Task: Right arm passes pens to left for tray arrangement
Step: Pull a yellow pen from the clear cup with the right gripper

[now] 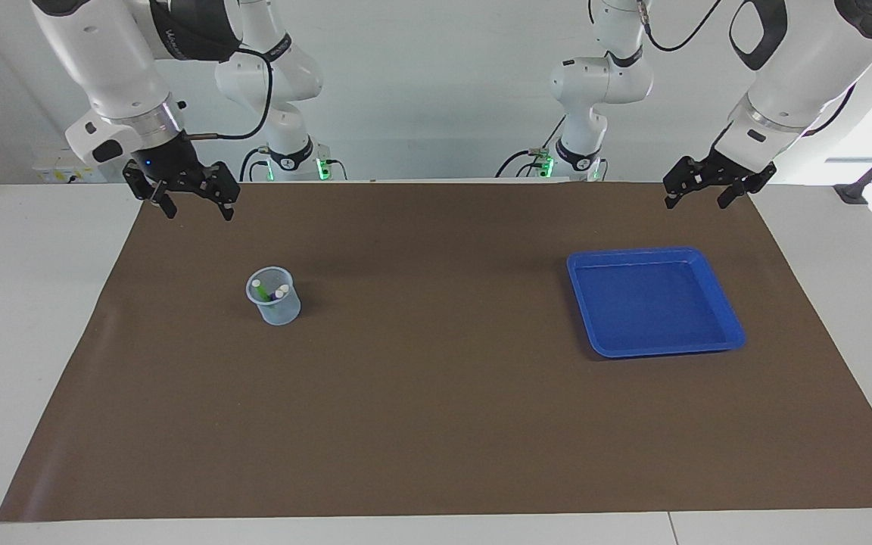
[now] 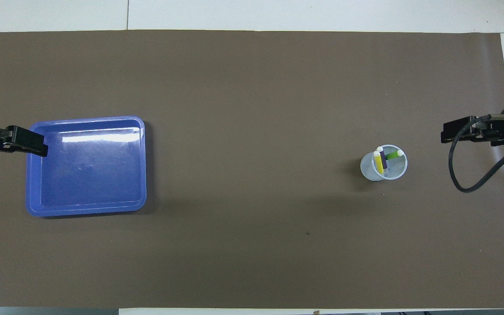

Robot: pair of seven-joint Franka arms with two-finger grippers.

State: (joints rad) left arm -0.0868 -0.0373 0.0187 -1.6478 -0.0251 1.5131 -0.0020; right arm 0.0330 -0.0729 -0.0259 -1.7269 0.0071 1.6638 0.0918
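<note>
Both hands are spread wide and empty: right hand point(image 1: 192, 203) at ten o'clock over the table point(image 1: 436, 424), left hand point(image 1: 711, 190) at two. Pens point(image 2: 383, 160) stand in the cup point(image 2: 383, 168); the tray point(image 2: 86, 165) holds nothing.

One high camera faces the robots, another looks steeply down (both share the brown mat point(image 1: 436, 424)).

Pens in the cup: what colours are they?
Yellow, purple and green pens, each with a pale end; clearest in the overhead view.
</note>
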